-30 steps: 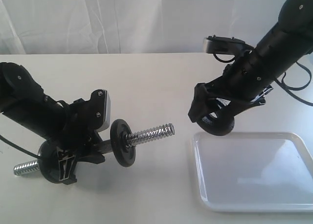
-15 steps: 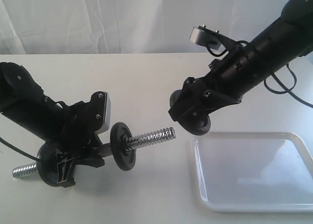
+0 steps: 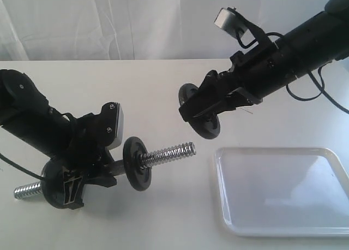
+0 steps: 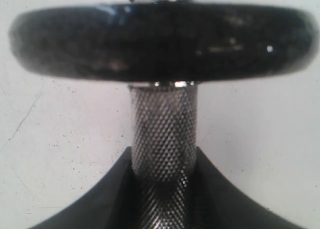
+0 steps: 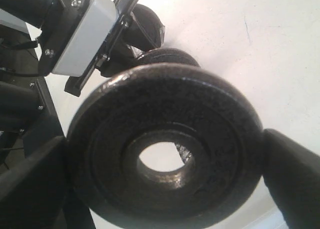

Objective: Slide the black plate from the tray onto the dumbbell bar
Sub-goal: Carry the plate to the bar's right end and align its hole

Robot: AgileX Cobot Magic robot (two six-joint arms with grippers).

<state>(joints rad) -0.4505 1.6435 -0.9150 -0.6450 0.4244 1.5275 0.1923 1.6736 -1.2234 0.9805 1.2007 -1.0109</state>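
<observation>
gripping black plate, right gripper, perhaps facing bar

The black plate sits in the right gripper, above the worktop. The dumbbell bar lies below it, toward the left gripper; the tray lies below, opposite.

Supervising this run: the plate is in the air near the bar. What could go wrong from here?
The black plate in the right gripper hangs clear of the dumbbell bar, hole off its axis: it may strike the threaded end. The left gripper clamps the bar only mid-shaft, so a knock might tilt it.
</observation>
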